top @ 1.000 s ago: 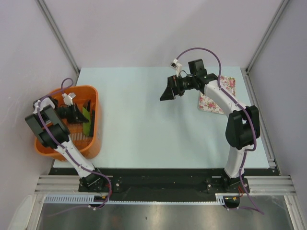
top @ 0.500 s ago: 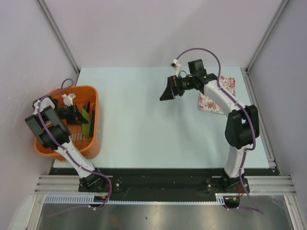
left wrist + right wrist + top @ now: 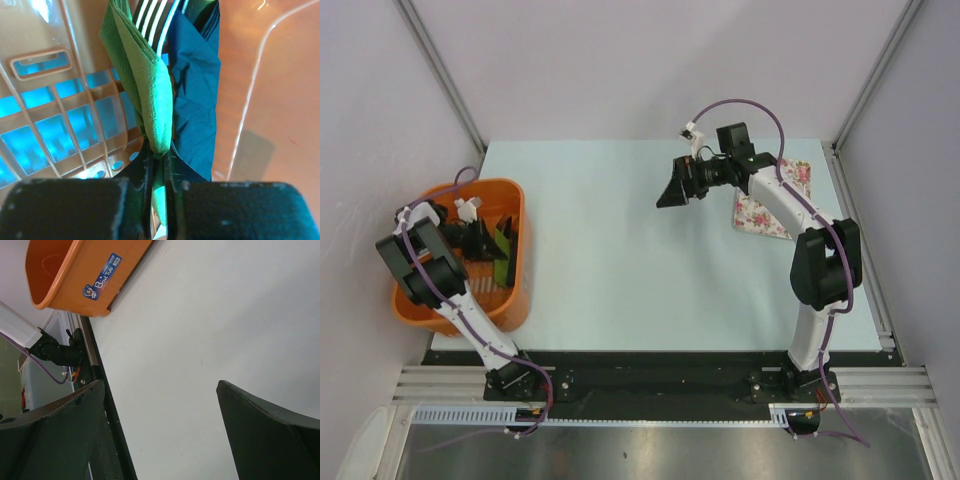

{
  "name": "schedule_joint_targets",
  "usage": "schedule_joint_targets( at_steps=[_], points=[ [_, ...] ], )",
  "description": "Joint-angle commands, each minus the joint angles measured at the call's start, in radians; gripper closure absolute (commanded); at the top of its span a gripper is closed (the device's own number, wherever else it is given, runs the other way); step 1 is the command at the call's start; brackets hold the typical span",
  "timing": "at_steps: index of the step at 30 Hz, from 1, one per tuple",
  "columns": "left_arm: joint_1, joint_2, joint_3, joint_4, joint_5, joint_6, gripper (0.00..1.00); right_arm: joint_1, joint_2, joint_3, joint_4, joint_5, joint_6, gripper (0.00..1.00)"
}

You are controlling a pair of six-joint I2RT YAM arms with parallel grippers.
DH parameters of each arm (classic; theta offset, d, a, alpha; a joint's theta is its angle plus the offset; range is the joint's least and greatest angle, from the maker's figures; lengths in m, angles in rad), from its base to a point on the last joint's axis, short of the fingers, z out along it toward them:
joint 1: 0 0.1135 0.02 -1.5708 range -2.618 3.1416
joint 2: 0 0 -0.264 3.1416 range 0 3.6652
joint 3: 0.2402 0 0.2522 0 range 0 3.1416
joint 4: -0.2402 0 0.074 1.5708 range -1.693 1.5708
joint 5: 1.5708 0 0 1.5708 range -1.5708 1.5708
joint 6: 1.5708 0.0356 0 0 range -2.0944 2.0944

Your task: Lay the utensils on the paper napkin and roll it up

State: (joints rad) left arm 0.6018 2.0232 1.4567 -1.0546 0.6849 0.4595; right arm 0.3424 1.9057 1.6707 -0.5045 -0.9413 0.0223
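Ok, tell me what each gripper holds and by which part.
The left gripper pinches the green paper napkin by one folded end, inside the orange basket. The right gripper is open, holding nothing.

Left gripper [image 3: 492, 240] moved slightly down inside the orange basket [image 3: 517, 295], the paper napkin [image 3: 503, 245] pinched between its fingers lowered with it, right gripper [image 3: 666, 194] nudged slightly away from its base, purple cable [image 3: 740, 102] above it arching higher
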Motion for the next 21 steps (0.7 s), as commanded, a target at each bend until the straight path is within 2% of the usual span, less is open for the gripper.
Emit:
schedule_joint_targets(
  at_steps=[1,4,5,9,21],
  points=[
    [-0.013,0.017,0.042,-0.016,0.005,-0.027,0.90,-0.010,0.007,0.044,0.004,-0.028,-0.012,0.00],
    [-0.013,-0.003,0.039,0.004,-0.016,-0.045,0.82,-0.011,0.007,0.044,0.014,-0.031,-0.002,0.00],
    [-0.014,-0.003,0.040,0.004,-0.019,-0.047,0.74,-0.013,0.007,0.043,0.014,-0.031,-0.001,0.00],
    [-0.013,-0.021,0.041,0.013,-0.038,-0.053,0.59,-0.011,0.010,0.046,0.027,-0.037,0.013,0.00],
    [-0.013,-0.095,0.063,0.015,-0.076,-0.064,0.52,0.007,0.013,0.040,0.057,-0.034,0.048,0.00]
  ],
)
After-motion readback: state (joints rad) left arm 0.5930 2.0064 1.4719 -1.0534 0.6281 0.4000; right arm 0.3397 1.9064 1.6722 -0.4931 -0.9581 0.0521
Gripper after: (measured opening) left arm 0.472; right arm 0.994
